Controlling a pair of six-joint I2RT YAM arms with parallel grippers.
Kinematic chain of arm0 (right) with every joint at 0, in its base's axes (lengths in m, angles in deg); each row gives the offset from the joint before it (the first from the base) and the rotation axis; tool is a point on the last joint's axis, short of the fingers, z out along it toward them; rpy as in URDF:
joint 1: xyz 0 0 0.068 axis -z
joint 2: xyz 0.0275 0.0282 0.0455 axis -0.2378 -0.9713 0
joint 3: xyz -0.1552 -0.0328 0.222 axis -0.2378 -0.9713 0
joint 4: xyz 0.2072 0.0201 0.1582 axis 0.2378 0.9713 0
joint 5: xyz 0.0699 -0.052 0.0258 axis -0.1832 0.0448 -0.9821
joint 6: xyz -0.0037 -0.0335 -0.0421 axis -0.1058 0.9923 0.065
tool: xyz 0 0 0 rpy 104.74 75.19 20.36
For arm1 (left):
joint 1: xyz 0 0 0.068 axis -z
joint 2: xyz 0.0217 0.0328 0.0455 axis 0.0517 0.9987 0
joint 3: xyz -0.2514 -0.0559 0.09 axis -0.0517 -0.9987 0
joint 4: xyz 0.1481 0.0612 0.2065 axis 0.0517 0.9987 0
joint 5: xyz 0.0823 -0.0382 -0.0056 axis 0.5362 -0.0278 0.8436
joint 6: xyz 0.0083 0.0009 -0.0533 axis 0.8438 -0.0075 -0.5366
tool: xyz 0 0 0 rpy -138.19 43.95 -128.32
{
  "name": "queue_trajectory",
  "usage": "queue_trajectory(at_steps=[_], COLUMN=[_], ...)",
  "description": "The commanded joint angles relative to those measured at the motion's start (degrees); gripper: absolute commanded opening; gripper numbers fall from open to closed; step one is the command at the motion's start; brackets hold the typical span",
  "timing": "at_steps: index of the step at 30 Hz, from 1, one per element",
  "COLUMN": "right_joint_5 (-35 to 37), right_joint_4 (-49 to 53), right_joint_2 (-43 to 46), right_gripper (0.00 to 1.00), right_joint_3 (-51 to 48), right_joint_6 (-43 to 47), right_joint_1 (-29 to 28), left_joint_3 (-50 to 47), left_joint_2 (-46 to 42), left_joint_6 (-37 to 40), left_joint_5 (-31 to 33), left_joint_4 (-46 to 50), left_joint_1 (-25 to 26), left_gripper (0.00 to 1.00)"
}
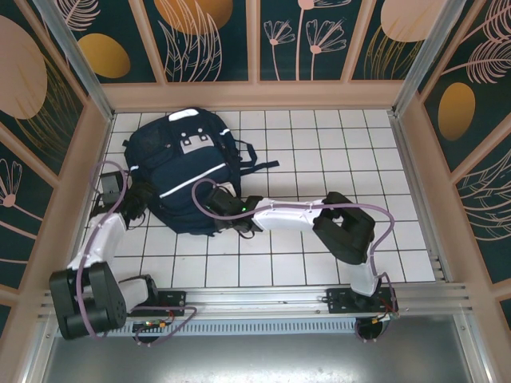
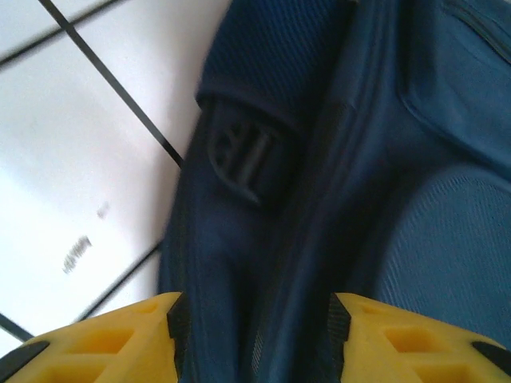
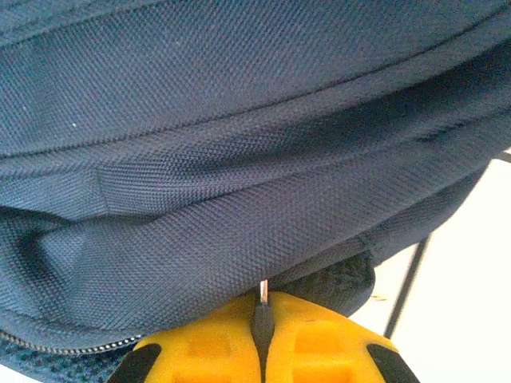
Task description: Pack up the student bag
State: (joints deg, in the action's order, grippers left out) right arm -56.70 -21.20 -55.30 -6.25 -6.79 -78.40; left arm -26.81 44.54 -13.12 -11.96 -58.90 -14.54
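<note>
Both arms met the student bag;
left gripper was spread astride its fabric; right gripper was closed, pinching a thin metal tab.

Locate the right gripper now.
In the top view the right gripper sits at the student bag's near edge, left of the tiled table's centre; its wrist view shows it shut on a thin metal tab under the fabric.

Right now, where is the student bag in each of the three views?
Top external: the student bag lies upper left of centre.
Left wrist: its side takes the middle and right.
Right wrist: its fabric spans the top and middle.
Shared landmark: the white tiled table with dark grout lines, at left in left wrist, lower right in right wrist.
</note>
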Motion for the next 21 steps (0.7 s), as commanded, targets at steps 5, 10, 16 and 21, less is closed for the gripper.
queue_trajectory(at_steps=[5,10,16,21], right_joint_5=[-3.6,-4.3,-4.8,-4.4], right_joint_4=[-4.9,-6.1,-7.6,-7.6], right_joint_2=[-1.4,-1.2,-0.4,-0.1], right_gripper=[0.00,0.00,0.00,0.00], right_joint_3=[1.9,1.3,0.2,0.0], right_joint_6=[2.9,3.0,2.9,3.0], right_joint_1=[-0.7,-0.7,-0.8,-1.2], left_joint_3=[-9.9,-16.2,-18.7,-17.3], left_joint_2=[-13.1,-21.5,-21.5,-14.4], left_joint_6=[-14.2,-28.9,-37.7,-38.8], left_joint_5=[-10.0,-10.0,-7.4,-5.2], left_joint_4=[2.2,-2.8,-11.2,-15.3], left_joint_1=[8.2,15.6,22.1,27.1], left_gripper=[0.49,0.47,0.48,0.50])
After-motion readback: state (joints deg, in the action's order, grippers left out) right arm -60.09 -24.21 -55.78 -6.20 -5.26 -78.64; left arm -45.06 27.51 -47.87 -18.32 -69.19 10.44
